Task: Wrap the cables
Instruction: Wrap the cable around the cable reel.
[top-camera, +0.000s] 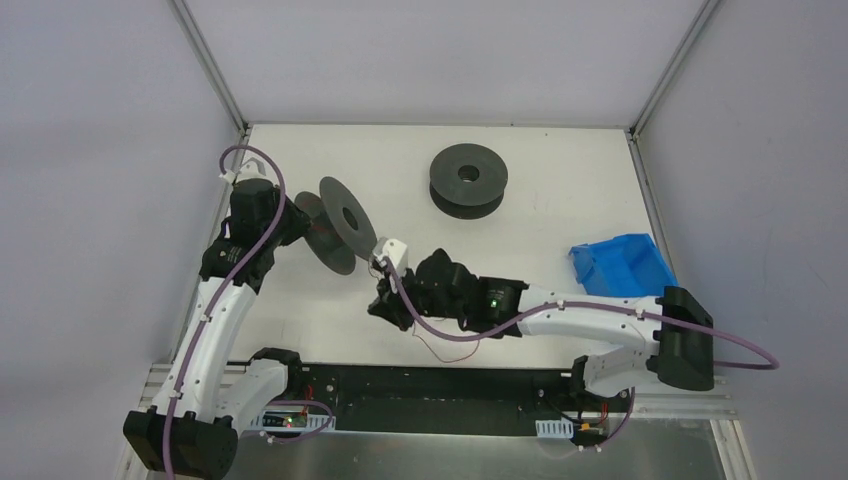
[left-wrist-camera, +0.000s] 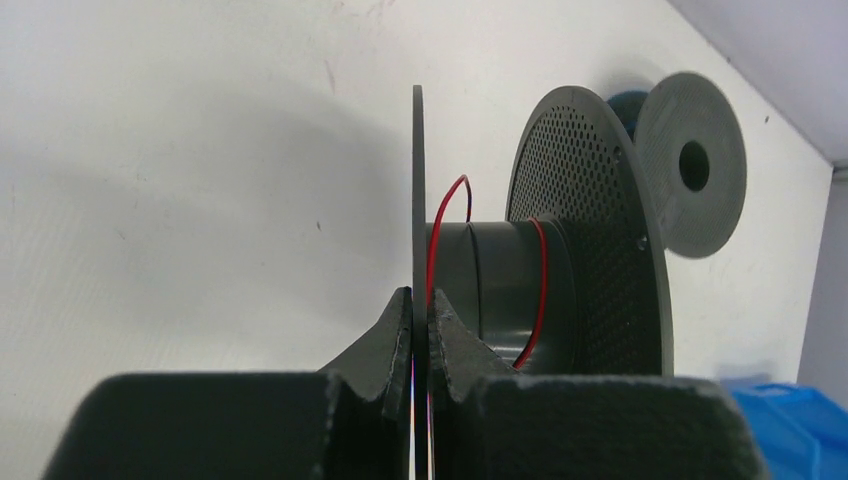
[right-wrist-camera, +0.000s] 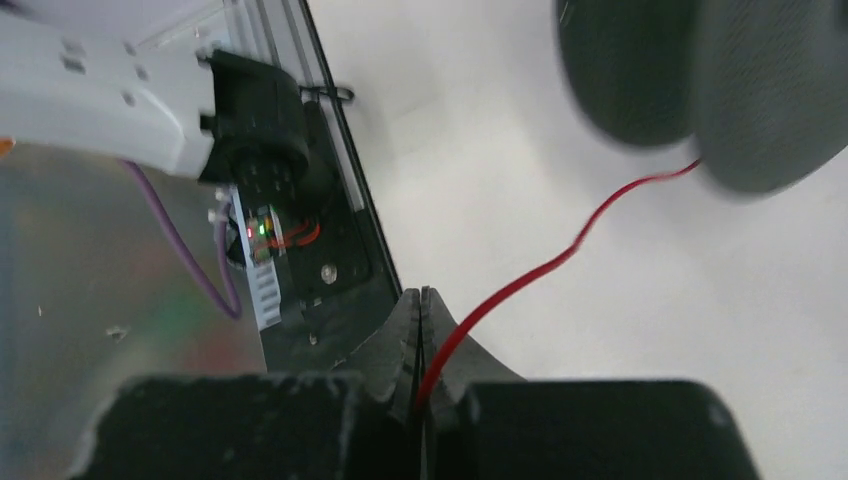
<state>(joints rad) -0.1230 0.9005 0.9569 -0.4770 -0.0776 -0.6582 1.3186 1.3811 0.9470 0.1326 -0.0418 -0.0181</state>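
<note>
In the right wrist view, the right gripper (right-wrist-camera: 422, 335) has its fingers (right-wrist-camera: 392, 350) pressed together. The red cable (right-wrist-camera: 560, 255) is pinched between them just below the tips. From the pinch the cable rises in a loose wavy line to the far right and ends at the blurred dark rim of the held spool (right-wrist-camera: 760, 90). The black rail (right-wrist-camera: 330, 260) at the table's near edge and the base of the left arm (right-wrist-camera: 110, 90) fill the left of this view.

In the left wrist view, the left gripper (left-wrist-camera: 420, 318) has its fingers (left-wrist-camera: 390, 345) clamped on one thin flange of the held spool (left-wrist-camera: 590, 240), seen edge-on. Only this view shows the wrapping. One turn of the red cable (left-wrist-camera: 541, 290) lies round the dark hub beside the perforated flange. A second strand arcs up from the hub close to the gripped flange. Behind it are the second spool (left-wrist-camera: 690, 165) and a corner of the blue bin (left-wrist-camera: 790, 420).

The top view places these on the table (top-camera: 560, 220). The left gripper (top-camera: 296, 226) holds the spool (top-camera: 338, 222) on edge at the far left. The right gripper (top-camera: 388, 306) is just to the near right of the spool, and its finger state cannot be read from here. Only a faint loop of the red cable (top-camera: 432, 350) shows, on the table beneath the right arm. The second spool (top-camera: 468, 180) lies flat farther back, well apart. The blue bin (top-camera: 620, 265) sits at the right edge.
</note>
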